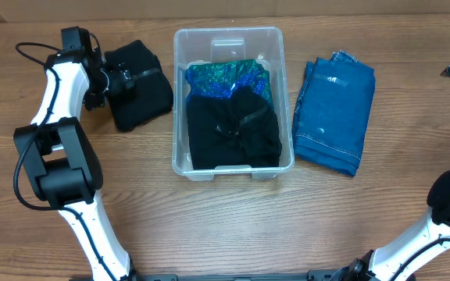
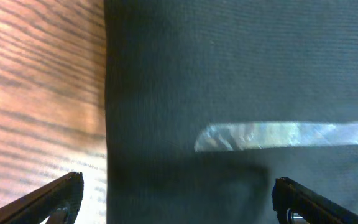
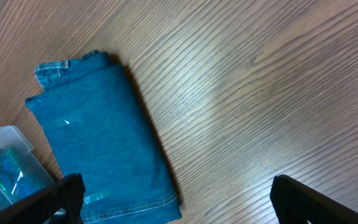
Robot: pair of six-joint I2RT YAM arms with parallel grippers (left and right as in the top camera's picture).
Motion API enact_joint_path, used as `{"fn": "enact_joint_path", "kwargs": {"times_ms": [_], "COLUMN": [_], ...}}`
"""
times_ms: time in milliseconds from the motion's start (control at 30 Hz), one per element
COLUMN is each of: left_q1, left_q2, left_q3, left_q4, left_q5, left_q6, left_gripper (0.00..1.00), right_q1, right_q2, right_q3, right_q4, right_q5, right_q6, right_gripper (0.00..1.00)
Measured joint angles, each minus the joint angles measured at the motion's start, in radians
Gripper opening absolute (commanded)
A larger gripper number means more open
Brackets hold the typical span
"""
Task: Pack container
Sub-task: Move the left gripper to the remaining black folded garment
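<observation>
- We found the container point(image 1: 180, 109) at the middle of the table point(image 1: 233, 234). Its long axis ran 12 to 6 o'clock in the overhead view, with the barer end toward 12.
- It was clear plastic with rounded corners and a thick rim, and a white label point(image 1: 226, 44) showed on its base at the 12 o'clock end.
- A black garment point(image 1: 233, 133) filled its 6 o'clock half, and a shiny teal garment point(image 1: 229, 76) lay toward 12.
- A folded black cloth point(image 1: 143, 97) lay at the container's 9 o'clock, and folded jeans point(image 1: 334, 113) lay just beside it at 3.
- The left gripper point(image 2: 179, 199) hung over the black cloth with its jaws spread wide and empty. Its wrist view alone showed the weave and a glossy strip point(image 2: 284, 135) up close.
- The right gripper point(image 3: 179, 199) was likewise wide apart and held nothing.
- Only the overhead view took in the whole container, while the right wrist view caught one corner.
</observation>
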Motion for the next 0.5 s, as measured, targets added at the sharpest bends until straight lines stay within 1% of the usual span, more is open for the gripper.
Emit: {"fn": "enact_joint_path", "kwargs": {"times_ms": [167,200,267,300,333,367,400,433,500], "left_q1": [0.001,0.001,0.001,0.001,0.001,0.001,0.001,0.000,0.000], "left_q2": [0.048,0.050,0.050,0.051,0.053,0.056,0.059,0.060,0.060], "left_q3": [0.000,0.000,0.000,0.000,0.002,0.003,0.005,0.006,0.014], "left_q4": [0.038,0.039,0.040,0.043,0.045,0.047,0.050,0.053,0.048], "left_q5": [0.008,0.009,0.009,0.015,0.020,0.029,0.042,0.049,0.054], "left_q6": [0.001,0.001,0.001,0.003,0.003,0.005,0.003,0.002,0.004], "left_gripper": [1.00,0.99,0.84,0.69,0.45,0.27,0.11,0.04,0.04], "right_q1": [0.000,0.000,0.000,0.000,0.000,0.000,0.000,0.000,0.000], "right_q2": [0.000,0.000,0.000,0.000,0.000,0.000,0.000,0.000,0.000], "right_q3": [0.000,0.000,0.000,0.000,0.000,0.000,0.000,0.000,0.000], "right_q4": [-0.001,0.000,-0.001,0.000,0.000,-0.001,0.000,0.000,0.000], "right_q5": [0.000,0.000,0.000,0.000,0.000,0.000,0.000,0.000,0.000], "right_q6": [0.000,0.000,0.000,0.000,0.000,0.000,0.000,0.000,0.000], "right_gripper": [1.00,1.00,1.00,1.00,1.00,1.00,1.00,1.00,1.00]}}
